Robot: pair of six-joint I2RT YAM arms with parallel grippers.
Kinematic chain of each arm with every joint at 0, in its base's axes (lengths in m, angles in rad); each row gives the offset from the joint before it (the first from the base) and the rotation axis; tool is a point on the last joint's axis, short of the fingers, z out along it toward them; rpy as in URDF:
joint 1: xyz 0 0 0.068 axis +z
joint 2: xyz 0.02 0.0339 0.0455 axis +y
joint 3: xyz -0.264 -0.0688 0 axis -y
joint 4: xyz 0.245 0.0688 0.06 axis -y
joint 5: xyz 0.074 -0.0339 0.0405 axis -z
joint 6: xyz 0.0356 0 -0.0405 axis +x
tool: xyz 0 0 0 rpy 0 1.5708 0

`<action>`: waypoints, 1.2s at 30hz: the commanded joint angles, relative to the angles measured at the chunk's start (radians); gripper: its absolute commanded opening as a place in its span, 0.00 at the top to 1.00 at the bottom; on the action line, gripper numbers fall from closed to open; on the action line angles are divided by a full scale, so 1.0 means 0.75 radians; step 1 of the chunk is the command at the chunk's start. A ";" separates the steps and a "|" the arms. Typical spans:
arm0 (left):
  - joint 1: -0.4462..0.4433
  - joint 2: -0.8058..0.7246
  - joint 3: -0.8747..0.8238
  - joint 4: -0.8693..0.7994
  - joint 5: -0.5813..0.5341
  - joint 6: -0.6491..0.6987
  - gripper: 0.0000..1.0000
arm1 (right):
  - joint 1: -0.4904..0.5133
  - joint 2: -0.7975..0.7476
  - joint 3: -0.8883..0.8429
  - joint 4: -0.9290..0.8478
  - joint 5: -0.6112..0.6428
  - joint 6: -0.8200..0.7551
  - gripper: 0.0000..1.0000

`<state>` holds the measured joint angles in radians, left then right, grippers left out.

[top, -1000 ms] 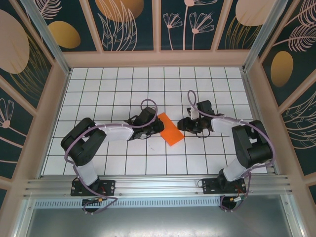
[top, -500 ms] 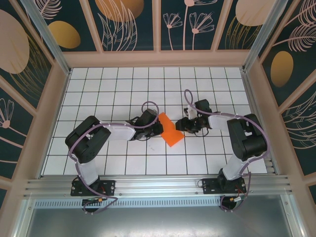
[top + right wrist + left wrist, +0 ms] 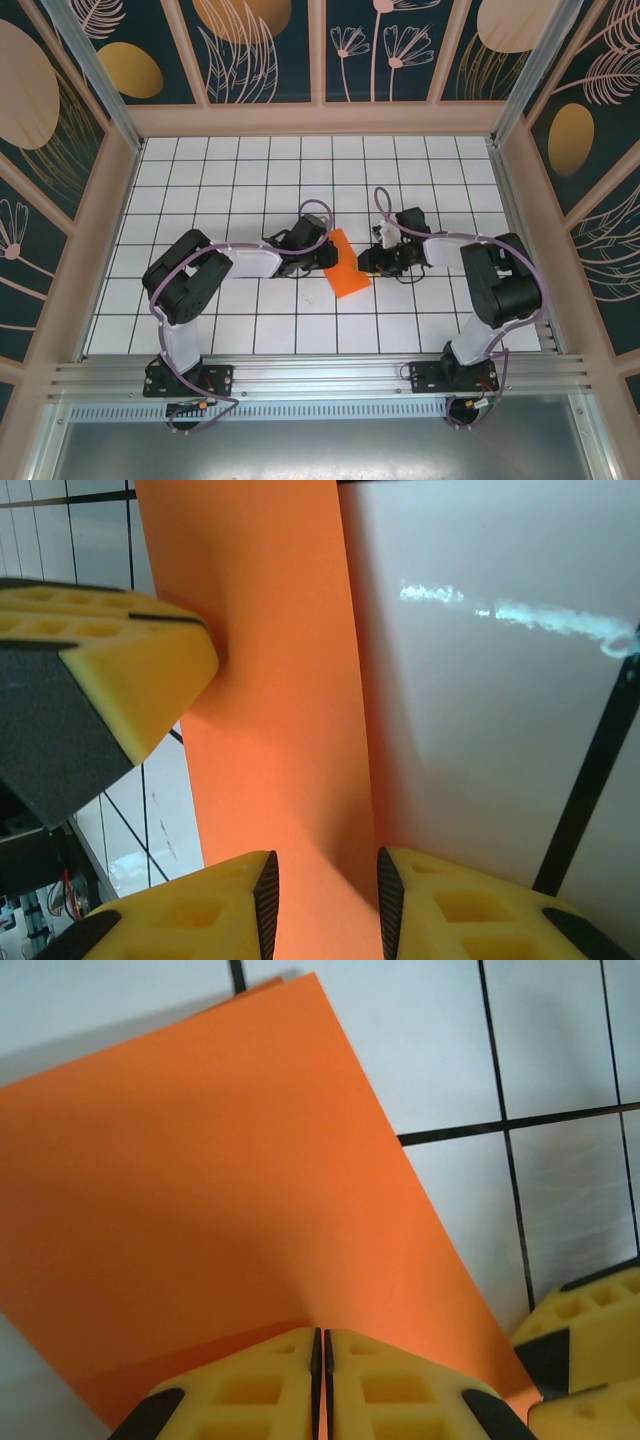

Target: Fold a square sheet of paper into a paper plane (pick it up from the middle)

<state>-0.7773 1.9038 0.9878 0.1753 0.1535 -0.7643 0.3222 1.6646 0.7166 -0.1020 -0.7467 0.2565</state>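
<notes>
I see the orange sheet of paper (image 3: 346,268) near the middle of the table (image 3: 250,170), a little toward its near edge and askew to the grid lines. My left gripper (image 3: 325,256) has its fingers pressed together on the sheet's left edge. My right gripper (image 3: 367,262) sits at the opposite edge. Its fingers (image 3: 470,910) are a narrow gap apart, and the paper runs between them unpinched.

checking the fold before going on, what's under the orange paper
The white grid table shows all around the paper, its lines running under the edges. The sheet is opaque, so whatever lies directly beneath it is covered.
</notes>
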 commanded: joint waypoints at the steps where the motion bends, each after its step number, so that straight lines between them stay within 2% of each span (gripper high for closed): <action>1: 0.003 0.022 0.047 -0.022 0.027 0.082 0.86 | -0.007 -0.062 -0.039 0.067 -0.059 0.052 0.67; 12: 0.005 0.017 0.056 -0.007 0.092 0.174 0.86 | -0.009 -0.082 -0.067 0.163 -0.100 0.148 0.66; 26: 0.003 0.043 0.049 -0.013 0.107 0.199 0.86 | -0.058 0.138 0.152 -0.037 -0.274 -0.091 0.64; 36: 0.004 -0.024 0.038 -0.004 0.074 0.180 0.84 | -0.058 0.201 0.186 -0.032 -0.285 -0.055 0.88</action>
<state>-0.7773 1.9224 1.0077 0.1745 0.2253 -0.6357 0.2867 1.8133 0.8425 -0.1139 -0.9325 0.2199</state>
